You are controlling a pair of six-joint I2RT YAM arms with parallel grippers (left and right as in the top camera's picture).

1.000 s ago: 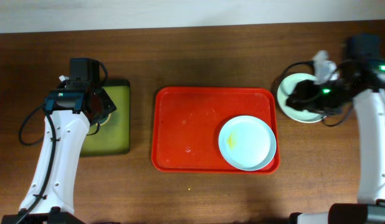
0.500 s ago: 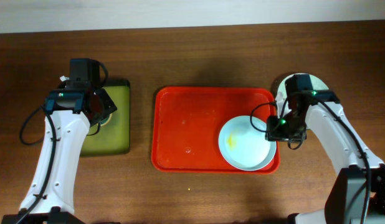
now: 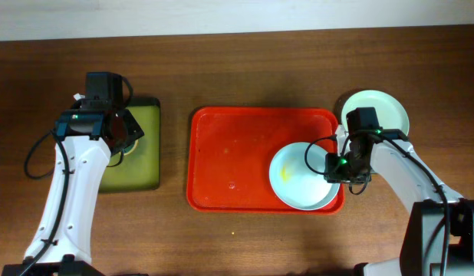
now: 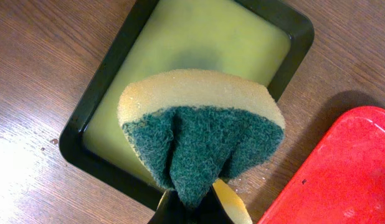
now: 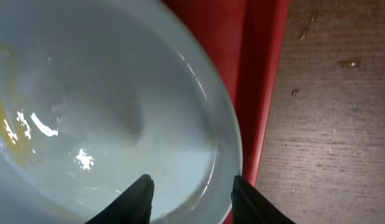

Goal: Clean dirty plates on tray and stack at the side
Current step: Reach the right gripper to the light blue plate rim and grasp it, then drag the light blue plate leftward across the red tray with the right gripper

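Start at the left of the overhead view. Your left gripper [image 4: 194, 210] is pinched on a sponge [image 4: 202, 134], which is folded so its green scouring face bulges towards the wrist camera under an arc of yellow foam. The sponge hangs over the small black-rimmed tray [image 3: 147, 165]. That tray's inside is yellow-green and its long axis runs 12 to 6 o'clock.

At 3 o'clock from it, well apart on the wooden table [image 3: 245, 69], lies the red tray [image 3: 229, 153], with its long axis running 9 to 3 o'clock. Most of its floor is bare. The pale blue plate [image 3: 298, 180] sits flat and face up in the tray's 4 o'clock corner, its rim close to the tray's right wall. Being round, the plate points no particular way. A yellow smear [image 3: 285, 175] marks its 9 o'clock side.

Your right gripper [image 3: 338, 165] is at the plate's 3 o'clock edge. In the right wrist view the jaws stand part open. One finger [image 5: 141, 190] is over the plate's bowl and the other is out by the rim and the tray wall. You cannot tell whether either touches.

At 1 o'clock from the blue plate, off the tray, a pale green plate [image 3: 384, 107] rests on the table.
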